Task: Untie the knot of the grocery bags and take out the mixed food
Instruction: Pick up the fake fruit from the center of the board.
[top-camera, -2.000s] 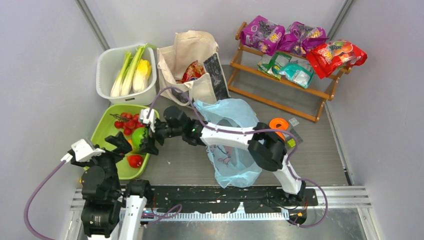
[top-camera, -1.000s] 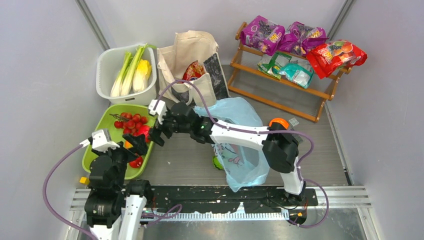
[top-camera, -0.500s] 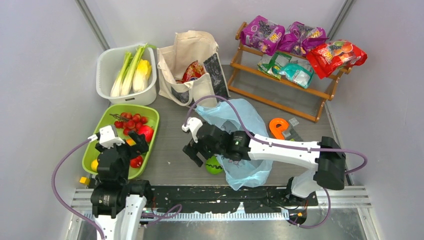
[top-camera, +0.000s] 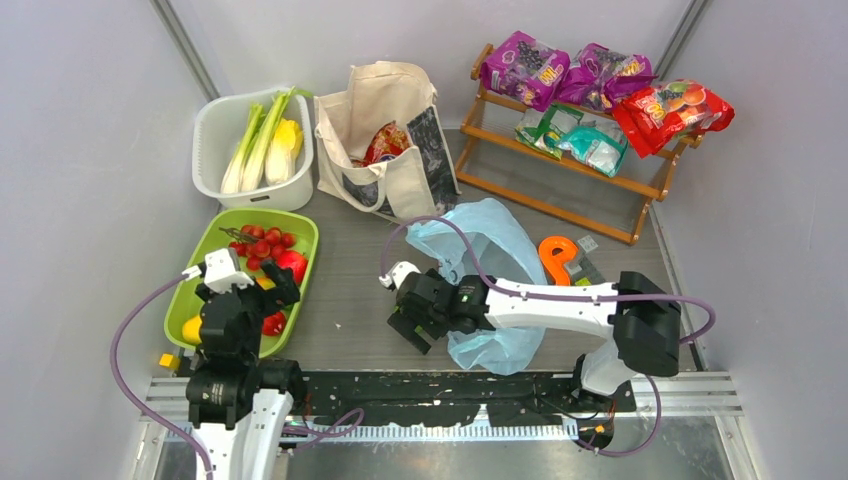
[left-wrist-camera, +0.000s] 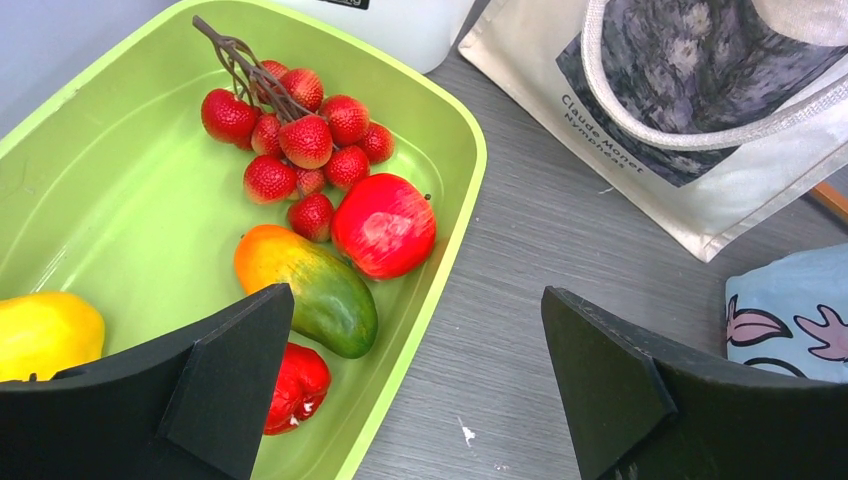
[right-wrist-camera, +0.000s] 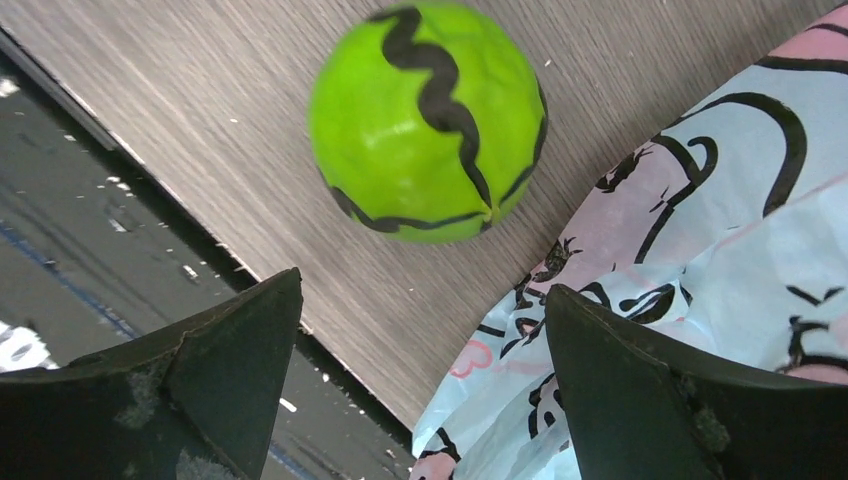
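The round green fruit (right-wrist-camera: 428, 120), marked with black zigzag stripes, lies on the bench (right-wrist-camera: 250, 60) at the near left edge of the blue bag (top-camera: 482, 248), outside it, with the bag's printed plastic just beside it. The right arm (top-camera: 545, 293) reaches left across the bag's near side. Its wrist view shows the fruit straight ahead of the right jaws, centred on the gap between them but beyond the tips, touching neither. Those jaws stand wide apart and hold nothing. Being round, the fruit offers no long axis to line up with, so the coming move probably turns only on advancing until the tips pass either side of it without catching the bag. The left jaws, also fully spread and empty, hang over the green tray (left-wrist-camera: 120, 200) of fruit at the left, well apart from the striped fruit, so the right arm is much nearer. No knot shows on the bag.
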